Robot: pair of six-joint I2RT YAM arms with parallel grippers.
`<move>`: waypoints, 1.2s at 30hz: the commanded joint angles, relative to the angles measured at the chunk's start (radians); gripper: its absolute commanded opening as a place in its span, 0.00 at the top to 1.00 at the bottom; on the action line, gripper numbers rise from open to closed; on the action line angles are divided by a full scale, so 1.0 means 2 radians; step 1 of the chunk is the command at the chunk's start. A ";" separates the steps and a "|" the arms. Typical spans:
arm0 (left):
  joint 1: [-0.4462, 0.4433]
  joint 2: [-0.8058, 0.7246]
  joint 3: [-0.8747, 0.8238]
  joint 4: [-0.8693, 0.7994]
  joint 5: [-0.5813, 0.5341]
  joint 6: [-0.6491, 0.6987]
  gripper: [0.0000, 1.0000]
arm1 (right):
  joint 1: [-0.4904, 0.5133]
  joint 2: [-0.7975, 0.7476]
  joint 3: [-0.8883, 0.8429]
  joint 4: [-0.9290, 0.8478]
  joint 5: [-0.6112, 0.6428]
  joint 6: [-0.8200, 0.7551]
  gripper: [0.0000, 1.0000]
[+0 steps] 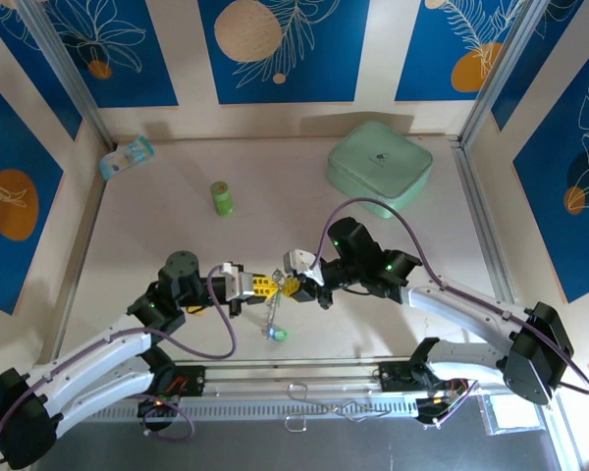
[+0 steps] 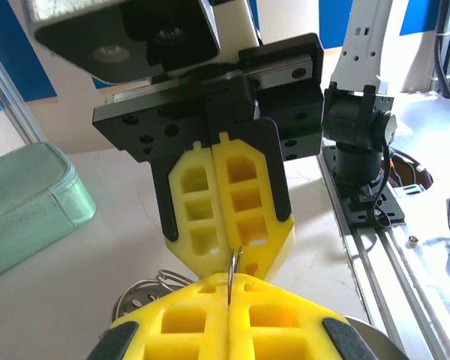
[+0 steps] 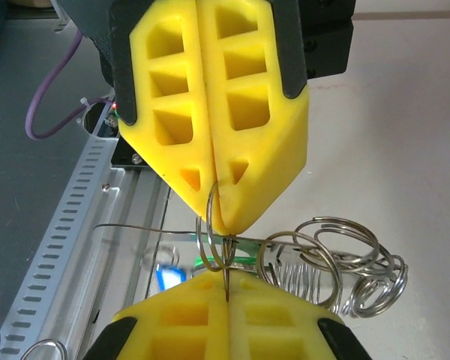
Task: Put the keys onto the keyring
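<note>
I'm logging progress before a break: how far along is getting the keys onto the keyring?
Done: the keyring is picked up, off the table. In hand: the left gripper and right gripper, both shut, pinch its wire tip to tip. Still to settle: the keys, green and blue heads; whether any is on the wire I cannot tell.
</note>
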 commanded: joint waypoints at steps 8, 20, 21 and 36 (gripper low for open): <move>-0.006 -0.009 -0.003 0.038 0.012 -0.001 1.00 | 0.002 -0.042 -0.021 0.038 0.000 0.003 0.71; -0.007 -0.001 -0.006 0.058 0.013 -0.017 1.00 | 0.008 -0.034 -0.020 0.072 -0.002 0.017 0.86; -0.008 -0.002 -0.006 0.054 0.012 -0.015 1.00 | 0.009 -0.035 -0.022 0.073 -0.002 0.018 0.87; -0.008 0.015 0.086 -0.181 -0.047 0.104 0.72 | 0.024 -0.002 0.088 -0.124 0.082 -0.076 1.00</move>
